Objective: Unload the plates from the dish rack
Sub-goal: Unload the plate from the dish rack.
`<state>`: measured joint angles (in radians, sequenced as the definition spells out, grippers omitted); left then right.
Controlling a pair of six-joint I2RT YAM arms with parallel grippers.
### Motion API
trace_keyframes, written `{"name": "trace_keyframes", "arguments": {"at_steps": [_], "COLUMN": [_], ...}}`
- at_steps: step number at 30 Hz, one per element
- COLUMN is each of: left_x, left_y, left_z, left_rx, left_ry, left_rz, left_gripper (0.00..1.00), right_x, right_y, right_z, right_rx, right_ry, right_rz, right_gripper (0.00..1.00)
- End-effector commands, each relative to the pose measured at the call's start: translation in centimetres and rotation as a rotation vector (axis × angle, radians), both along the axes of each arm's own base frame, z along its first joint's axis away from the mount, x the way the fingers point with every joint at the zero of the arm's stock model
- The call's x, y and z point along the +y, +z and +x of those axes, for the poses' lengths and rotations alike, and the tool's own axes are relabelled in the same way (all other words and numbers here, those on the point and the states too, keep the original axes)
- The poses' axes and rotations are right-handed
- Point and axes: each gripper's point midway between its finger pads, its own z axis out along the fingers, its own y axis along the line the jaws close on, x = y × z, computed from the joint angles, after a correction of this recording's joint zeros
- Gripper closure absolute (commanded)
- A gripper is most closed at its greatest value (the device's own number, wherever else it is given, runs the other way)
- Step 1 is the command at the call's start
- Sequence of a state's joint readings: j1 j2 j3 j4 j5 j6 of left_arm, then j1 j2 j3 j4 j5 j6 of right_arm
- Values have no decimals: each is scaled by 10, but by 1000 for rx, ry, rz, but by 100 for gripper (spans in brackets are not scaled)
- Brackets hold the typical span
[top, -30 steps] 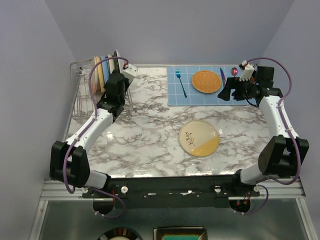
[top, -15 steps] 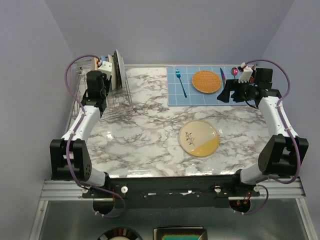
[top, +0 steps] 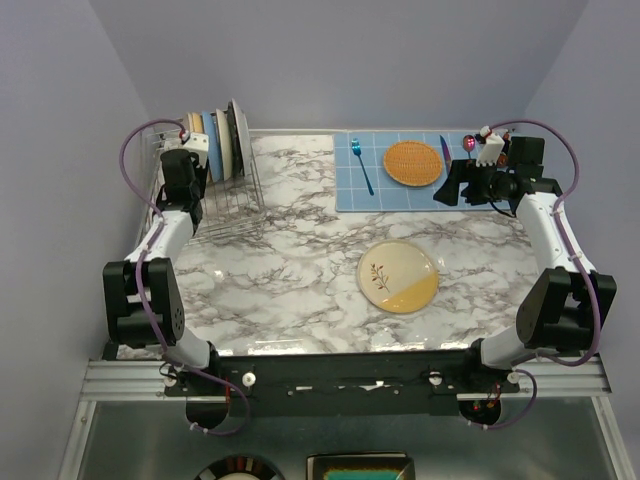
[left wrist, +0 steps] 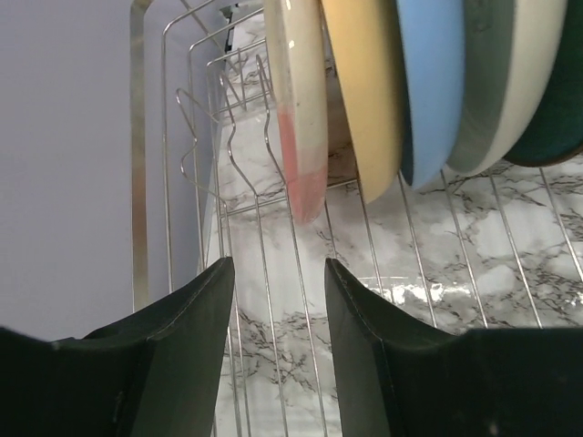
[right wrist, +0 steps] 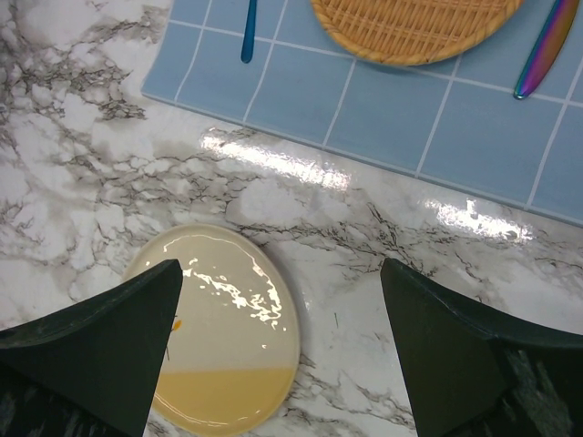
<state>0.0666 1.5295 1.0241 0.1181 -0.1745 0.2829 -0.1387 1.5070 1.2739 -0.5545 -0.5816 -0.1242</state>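
While left end effector (left wrist: 278, 273) and right end effector (right wrist: 281, 273) gape, plates (left wrist: 296, 118) stand in the dish rack (left wrist: 138, 182).

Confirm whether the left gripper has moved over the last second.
Yes. The left gripper swung leftward across the dish rack, from the right side of the plates to the left end of their row, jaws open.

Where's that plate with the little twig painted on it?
In the overhead view the twig plate lies flat on the marble table, right of centre, on the near side of the blue mat, not touching it.
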Motion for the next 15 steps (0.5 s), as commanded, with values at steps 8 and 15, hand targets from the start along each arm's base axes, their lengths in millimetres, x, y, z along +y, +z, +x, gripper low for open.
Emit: {"name": "trace_keyframes", "arguments": {"at_steps": [8, 15], "left_x": [10, 15], "left_y": [-17, -17], "left_z": [21, 33], "left_rx": [-11, -26], "left_ry": [-12, -2], "left_rz": [-23, -26], "left_gripper": [47, 47], "right_x": [1, 3], "right_y": [-5, -7], "right_z": [0, -2], "right_rx": [9, 17], "right_ry": [18, 24], "right_rz": [15, 20], "right_gripper": [1, 1]}}
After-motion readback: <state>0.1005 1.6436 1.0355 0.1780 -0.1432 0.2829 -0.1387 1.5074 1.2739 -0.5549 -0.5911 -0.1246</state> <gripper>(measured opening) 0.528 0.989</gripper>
